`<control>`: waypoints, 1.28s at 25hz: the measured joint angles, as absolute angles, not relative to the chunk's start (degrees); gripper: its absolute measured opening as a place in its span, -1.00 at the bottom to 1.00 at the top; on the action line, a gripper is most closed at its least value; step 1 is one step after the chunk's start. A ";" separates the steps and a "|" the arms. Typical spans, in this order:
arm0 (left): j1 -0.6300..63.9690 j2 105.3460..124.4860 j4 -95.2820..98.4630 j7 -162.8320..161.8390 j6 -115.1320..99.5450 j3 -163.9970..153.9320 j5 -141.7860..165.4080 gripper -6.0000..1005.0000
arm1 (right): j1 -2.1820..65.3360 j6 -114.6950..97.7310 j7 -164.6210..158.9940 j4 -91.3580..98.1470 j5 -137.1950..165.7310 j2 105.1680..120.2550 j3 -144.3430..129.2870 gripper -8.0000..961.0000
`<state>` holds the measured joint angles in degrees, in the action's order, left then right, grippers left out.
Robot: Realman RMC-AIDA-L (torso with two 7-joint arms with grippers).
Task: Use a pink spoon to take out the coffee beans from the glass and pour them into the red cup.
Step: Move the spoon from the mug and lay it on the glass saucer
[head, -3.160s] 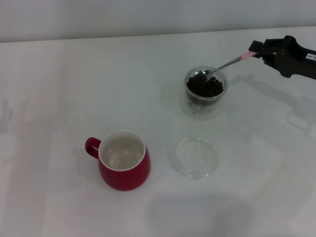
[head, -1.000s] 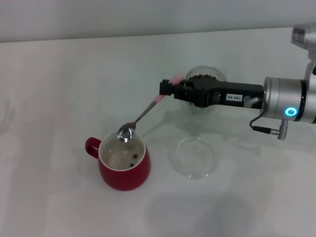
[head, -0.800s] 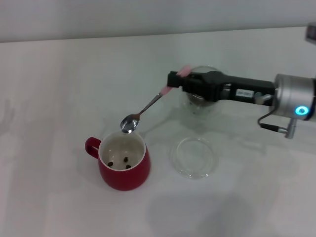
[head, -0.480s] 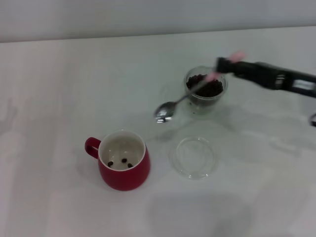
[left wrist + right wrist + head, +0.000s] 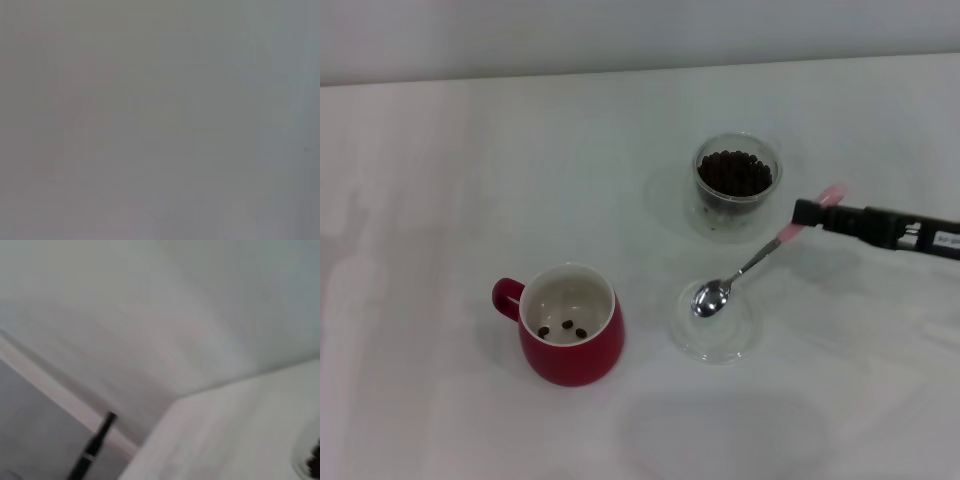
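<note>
In the head view my right gripper [image 5: 813, 213] comes in from the right and is shut on the pale pink handle of the pink spoon [image 5: 752, 267]. The spoon slopes down to the left; its empty metal bowl hangs over the flat clear glass dish [image 5: 715, 320]. The glass [image 5: 736, 182] stands just behind, full of coffee beans [image 5: 734, 172]. The red cup [image 5: 571, 324] stands at the front left with its handle to the left and three beans [image 5: 563, 328] on its white bottom. The left gripper is out of this view.
Everything stands on a white table [image 5: 440, 200] with a pale wall behind. The right wrist view shows the table's edge [image 5: 165, 430], a wall and my dark left gripper [image 5: 92, 447]. The left wrist view shows only plain grey.
The spoon tipped beans into the red cup, then my right gripper drew back to the right and nearer, carrying the empty spoon from over the cup to over the glass dish.
</note>
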<state>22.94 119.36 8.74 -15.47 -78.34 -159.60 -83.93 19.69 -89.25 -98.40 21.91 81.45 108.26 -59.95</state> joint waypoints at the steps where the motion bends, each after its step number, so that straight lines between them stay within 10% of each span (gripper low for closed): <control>1: 23.09 119.36 8.76 -15.47 -78.35 -159.60 -83.93 0.78 | 19.71 -88.40 -98.25 21.94 81.80 108.51 -59.99 -0.68; 32: 24.37 119.36 8.79 -15.47 -77.87 -159.44 -83.93 0.78 | 20.44 -79.63 -94.25 22.26 86.67 112.00 -62.49 -0.69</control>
